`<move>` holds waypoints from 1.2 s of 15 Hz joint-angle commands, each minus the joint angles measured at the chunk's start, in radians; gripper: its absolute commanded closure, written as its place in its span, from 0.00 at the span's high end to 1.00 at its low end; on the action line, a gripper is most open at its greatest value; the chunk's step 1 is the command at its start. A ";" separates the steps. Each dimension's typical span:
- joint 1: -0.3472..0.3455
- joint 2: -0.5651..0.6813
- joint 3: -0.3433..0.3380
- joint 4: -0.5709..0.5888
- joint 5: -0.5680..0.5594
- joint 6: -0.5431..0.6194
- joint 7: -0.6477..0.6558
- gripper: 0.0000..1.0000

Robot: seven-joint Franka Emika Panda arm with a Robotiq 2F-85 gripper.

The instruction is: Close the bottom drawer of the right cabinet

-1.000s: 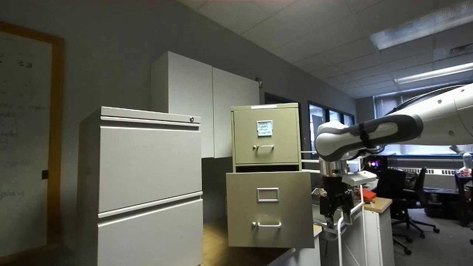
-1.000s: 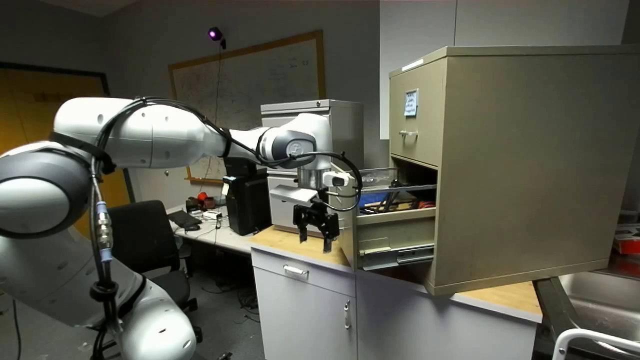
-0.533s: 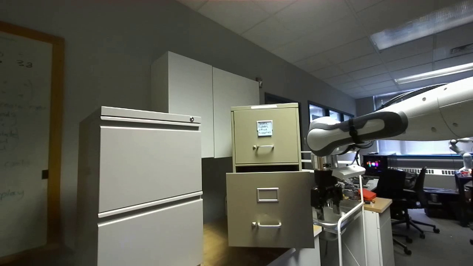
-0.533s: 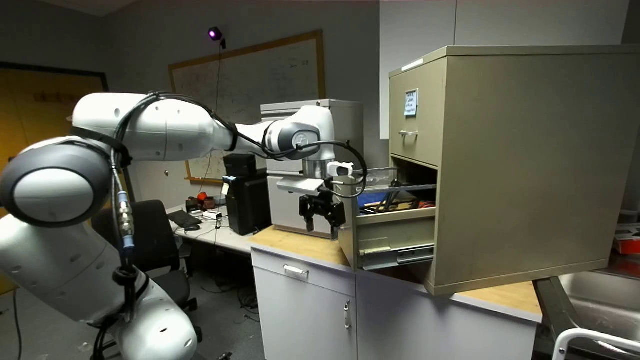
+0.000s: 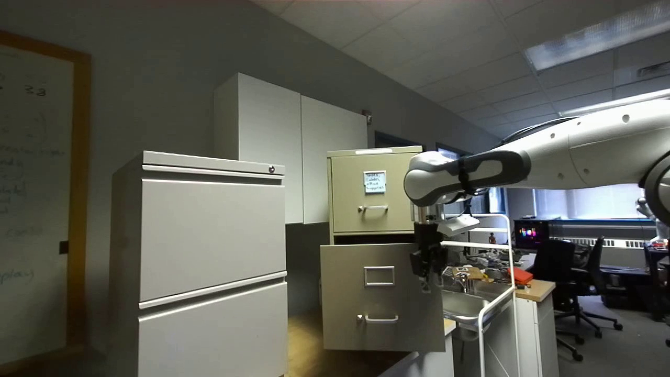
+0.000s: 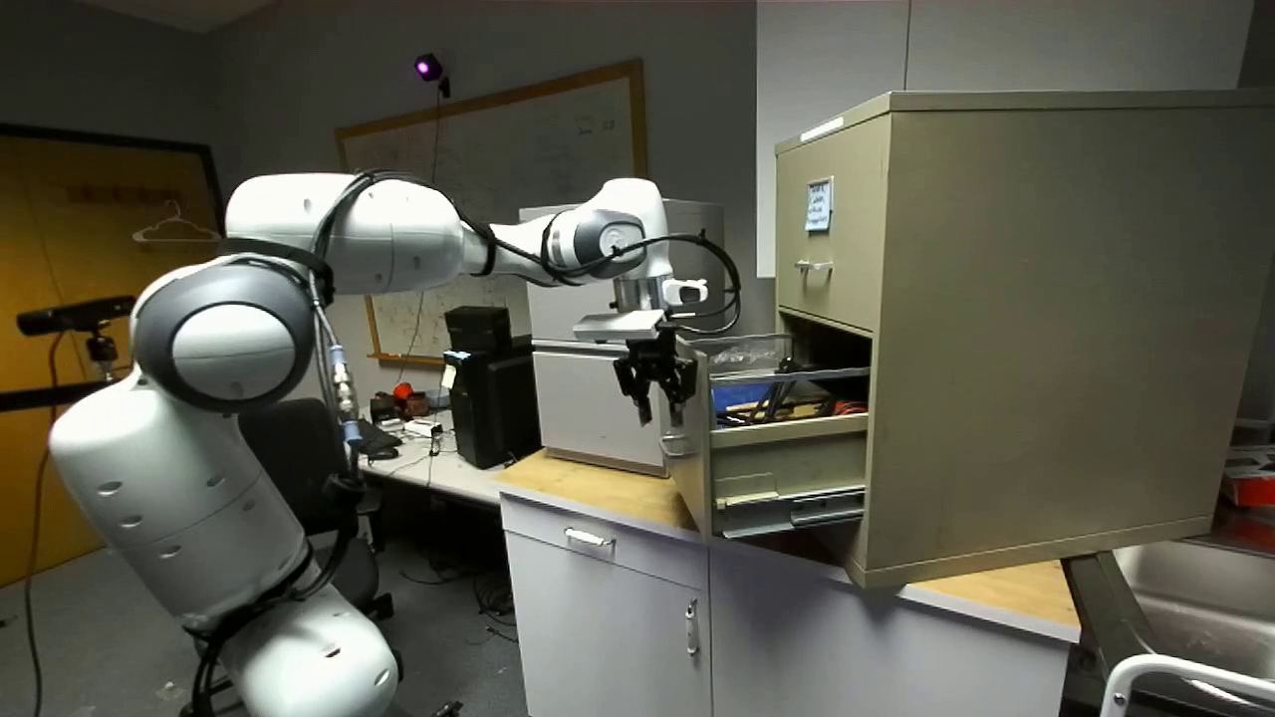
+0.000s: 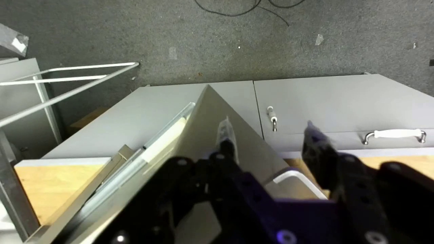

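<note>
The bottom drawer [image 5: 345,298] of the beige right cabinet [image 5: 348,193] is pulled out. In an exterior view its side [image 6: 787,463] and slide rail show, with cables and other items inside. The upper drawer with the label is shut. My gripper [image 5: 430,283] is in front of the drawer front near its right edge, above handle height. In an exterior view the gripper [image 6: 661,410] points down beside the drawer front; I cannot tell whether it touches. In the wrist view the gripper [image 7: 269,127] is open and empty, with the drawer's silver handle [image 7: 301,178] visible between the fingers.
A white lateral cabinet [image 5: 209,235] stands to the left in an exterior view. A wooden counter [image 6: 588,488] lies under the drawer. A white rail frame [image 5: 510,251] and a sink [image 5: 466,306] are to the right of the drawer.
My gripper has moved towards the drawer and now overlaps its front in an exterior view. It has also risen somewhat. The drawer has not moved.
</note>
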 commanded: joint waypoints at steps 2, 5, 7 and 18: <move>0.019 0.143 0.028 0.206 -0.010 -0.086 -0.066 0.19; 0.022 0.226 0.048 0.298 -0.059 -0.052 -0.064 0.00; 0.017 0.292 0.056 0.360 -0.143 -0.006 -0.051 0.00; -0.060 0.687 -0.037 0.669 -0.527 0.352 0.034 0.00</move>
